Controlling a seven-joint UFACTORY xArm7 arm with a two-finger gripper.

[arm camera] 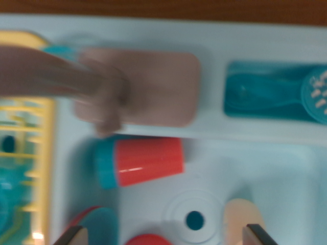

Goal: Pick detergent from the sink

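The gripper (164, 236) is spread wide right now, nothing in it. All you catch of it in the wrist view is the two dark fingertips (71, 236) poking up from the bottom edge, one on each side, with a big empty gap between them. Picture's pretty blurry, fwiw.

The detergent (139, 162), which I'm reading as the red bottle with the teal cap, is lying on its side in the sink (286, 173). It's just ahead of the gripper, a touch toward the wrist view's left, cap pointing left. Since it's flat and sideways like that, my guess is the open fingers aren't lined up yet to come down across the body of it.

Straight ahead of the gap, nearer than the bottle, is the drain (194, 219). A pale peach thing (241, 217) sits by the right fingertip, and there's a red-and-teal item (97, 224) near the left one, plus another red bit (148, 240) low between them. Can't tell what those are.

Further off, past the bottle, the faucet (61, 76) arches over a pinkish pad (153, 89) on the counter ledge, and there's a yellow rack (38, 153) far left. A teal tray (271, 94) sits far right.

I'd say it's still in approach, grab not yet made.
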